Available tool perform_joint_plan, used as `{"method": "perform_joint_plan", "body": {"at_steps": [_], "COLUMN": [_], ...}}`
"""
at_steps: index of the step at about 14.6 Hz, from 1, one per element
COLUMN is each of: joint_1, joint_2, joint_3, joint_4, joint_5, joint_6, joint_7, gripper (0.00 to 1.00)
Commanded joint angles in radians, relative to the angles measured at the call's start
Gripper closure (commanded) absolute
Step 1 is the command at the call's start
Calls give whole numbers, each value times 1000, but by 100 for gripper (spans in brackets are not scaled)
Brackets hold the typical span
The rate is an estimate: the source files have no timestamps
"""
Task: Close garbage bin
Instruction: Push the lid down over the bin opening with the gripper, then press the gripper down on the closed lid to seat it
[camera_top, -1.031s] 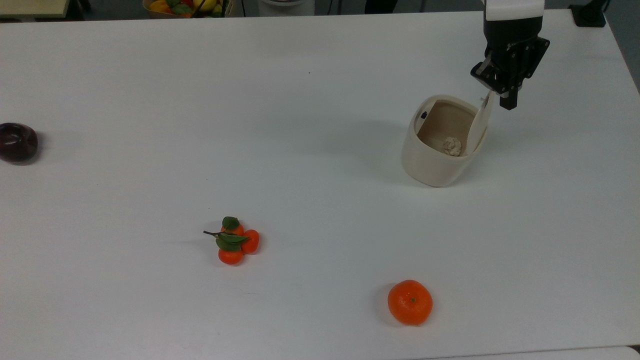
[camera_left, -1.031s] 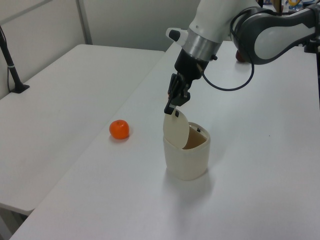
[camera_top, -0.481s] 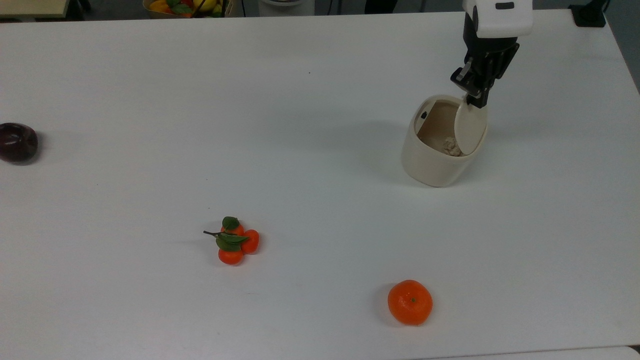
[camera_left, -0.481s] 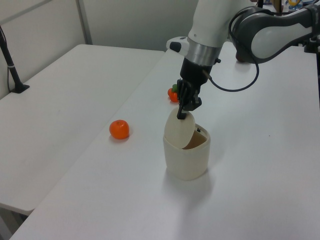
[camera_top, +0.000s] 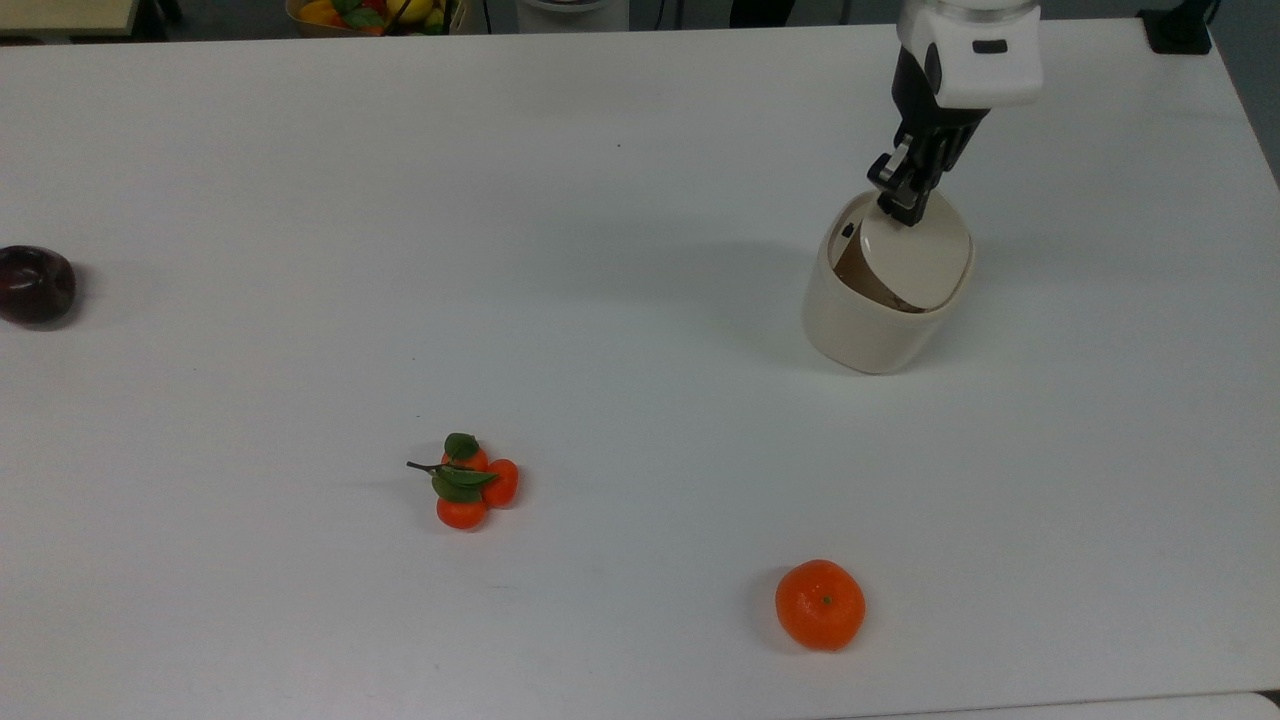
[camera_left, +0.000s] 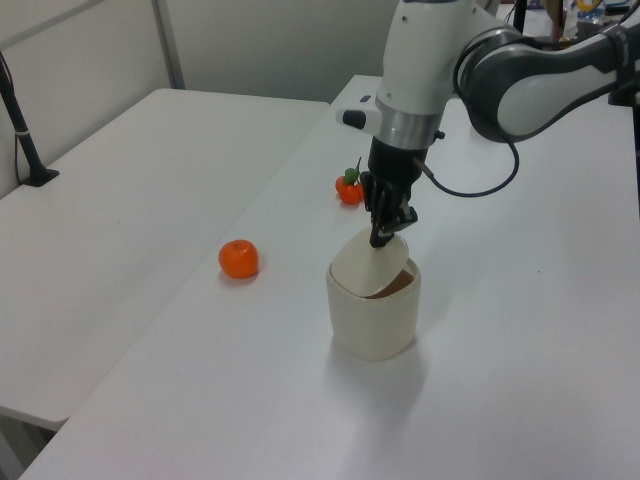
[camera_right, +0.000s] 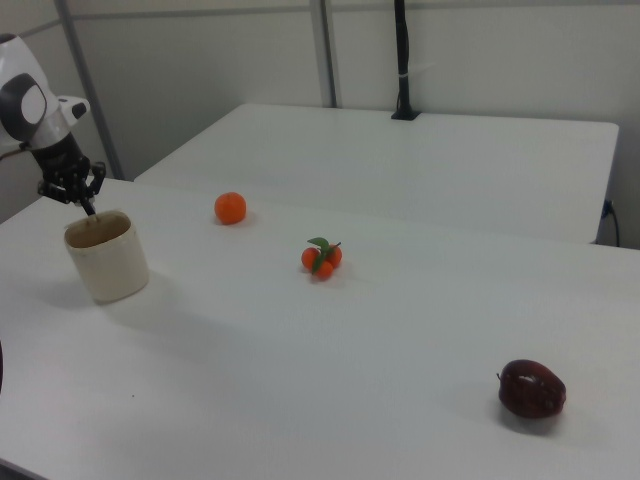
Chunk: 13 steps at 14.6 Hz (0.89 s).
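Observation:
The garbage bin (camera_top: 865, 335) is a cream-white tub at the top view's upper right. Its flat lid (camera_top: 920, 260) is tilted down over most of the opening, leaving a tan gap on the top view's left by the small black button (camera_top: 848, 230). My gripper (camera_top: 903, 208) is shut, and its black fingertips rest on the lid's raised free edge. In the left view the gripper (camera_left: 380, 237) points straight down onto the lid (camera_left: 365, 272) of the bin (camera_left: 372, 320). In the right view the bin (camera_right: 108, 265) stands at the far left under the gripper (camera_right: 90, 208).
An orange (camera_top: 820, 603) lies near the table's front edge in the top view. A cluster of small tangerines with leaves (camera_top: 468, 482) sits mid-table. A dark red apple (camera_top: 35, 284) lies at the top view's far left. A fruit basket (camera_top: 370, 15) stands beyond the table's back edge.
The gripper has moved toward the top view's left and down, pushing the lid from nearly upright to tilted low over the opening. The crumpled scrap inside the bin is now covered.

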<state>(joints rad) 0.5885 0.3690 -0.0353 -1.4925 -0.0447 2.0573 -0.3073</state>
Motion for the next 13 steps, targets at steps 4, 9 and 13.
{"method": "perform_joint_plan", "body": {"at_steps": [4, 9, 13], "joint_1": [-3, -4, -4], "joint_2": [42, 53, 53], "joint_3": [-6, -5, -5], "joint_4": [-19, -19, -20], "joint_5": [-12, -14, -14], "joint_6": [-14, -12, -14], "joint_7": [-56, -58, -56], "gripper": [100, 100, 100]}}
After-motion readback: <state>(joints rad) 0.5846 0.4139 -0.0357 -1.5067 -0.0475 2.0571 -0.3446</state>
